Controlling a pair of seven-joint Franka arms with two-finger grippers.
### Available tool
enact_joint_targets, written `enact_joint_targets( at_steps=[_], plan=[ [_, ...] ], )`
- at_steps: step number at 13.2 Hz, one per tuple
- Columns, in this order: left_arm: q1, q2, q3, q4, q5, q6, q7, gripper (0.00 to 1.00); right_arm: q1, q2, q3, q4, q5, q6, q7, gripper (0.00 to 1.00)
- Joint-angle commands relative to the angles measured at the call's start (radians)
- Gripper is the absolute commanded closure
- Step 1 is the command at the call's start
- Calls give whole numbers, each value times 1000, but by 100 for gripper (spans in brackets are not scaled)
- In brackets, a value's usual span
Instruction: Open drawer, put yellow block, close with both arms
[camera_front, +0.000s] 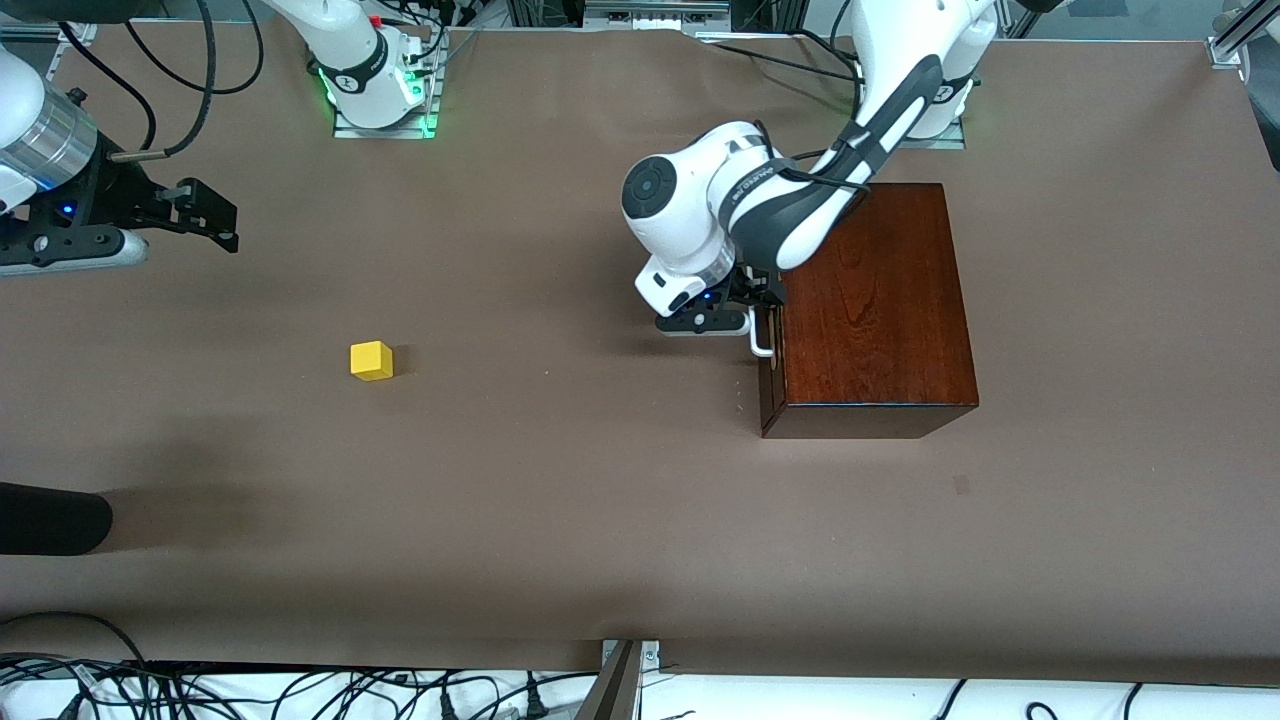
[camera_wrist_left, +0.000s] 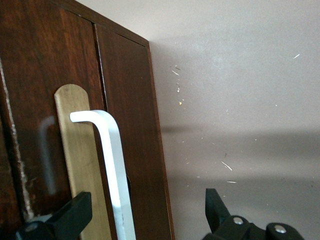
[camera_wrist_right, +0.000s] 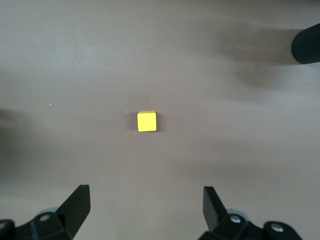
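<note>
The dark mahogany box (camera_front: 880, 300) stands toward the left arm's end of the table. Its drawer is shut, with the white loop handle (camera_front: 762, 345) on the front. My left gripper (camera_front: 748, 305) is at that front. In the left wrist view it (camera_wrist_left: 146, 200) is open, with the handle (camera_wrist_left: 112, 165) between its fingers, close to one fingertip (camera_wrist_left: 75, 212). The yellow block (camera_front: 371, 360) lies on the bare table toward the right arm's end. My right gripper (camera_front: 215, 215) is open and empty, up in the air. In the right wrist view it (camera_wrist_right: 145, 192) faces the block (camera_wrist_right: 147, 121).
A brass plate (camera_wrist_left: 75, 150) backs the handle on the drawer front (camera_wrist_left: 30, 100). A black rounded object (camera_front: 50, 520) juts in at the table's edge at the right arm's end, nearer the front camera than the block. The brown tabletop (camera_front: 600, 500) is bare between block and box.
</note>
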Motion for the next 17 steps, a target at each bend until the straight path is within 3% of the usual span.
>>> enact_joint_targets(
  at_steps=[1, 9, 14, 17],
  plan=[
    [-16, 32, 5, -1, 33, 0, -51, 0, -6, 13, 1, 28, 16, -23, -5, 0],
    [-30, 49, 5, 11, 46, 8, -79, 0, -6, 50, 1, 24, 17, -26, -5, 0],
    [-56, 57, -2, 19, 24, 181, -177, 0, -5, 52, 1, 24, 17, -49, -5, 0],
    [-81, 86, -3, 62, 21, 208, -191, 0, -5, 52, 4, 24, 16, -81, -5, 0]
  ],
)
